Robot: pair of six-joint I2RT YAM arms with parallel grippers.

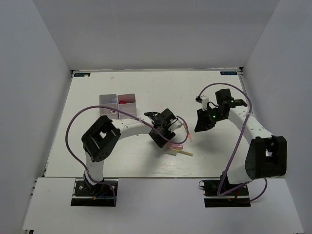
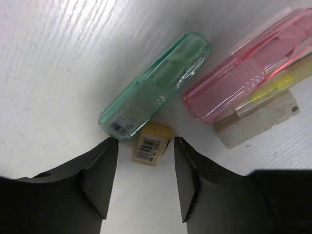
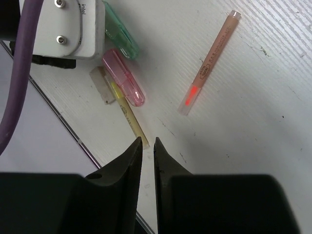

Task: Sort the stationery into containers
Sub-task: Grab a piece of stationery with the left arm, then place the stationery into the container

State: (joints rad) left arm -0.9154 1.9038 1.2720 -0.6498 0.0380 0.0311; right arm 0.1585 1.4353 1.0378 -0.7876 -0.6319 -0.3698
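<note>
My left gripper is open, low over the table, its tips either side of a small yellow eraser with a barcode label. Just beyond the eraser lie a clear green piece, a clear pink piece, a yellow stick and a white eraser. In the top view the left gripper hovers over this pile, right of the white containers. My right gripper is nearly shut and holds nothing. It hangs above the table near a thin pink pencil, lying apart from the pile.
One compartment of the containers holds something red. The left wrist's white camera housing stands over the pile in the right wrist view. The table's front edge runs close to the yellow stick. Purple cables loop over both arms.
</note>
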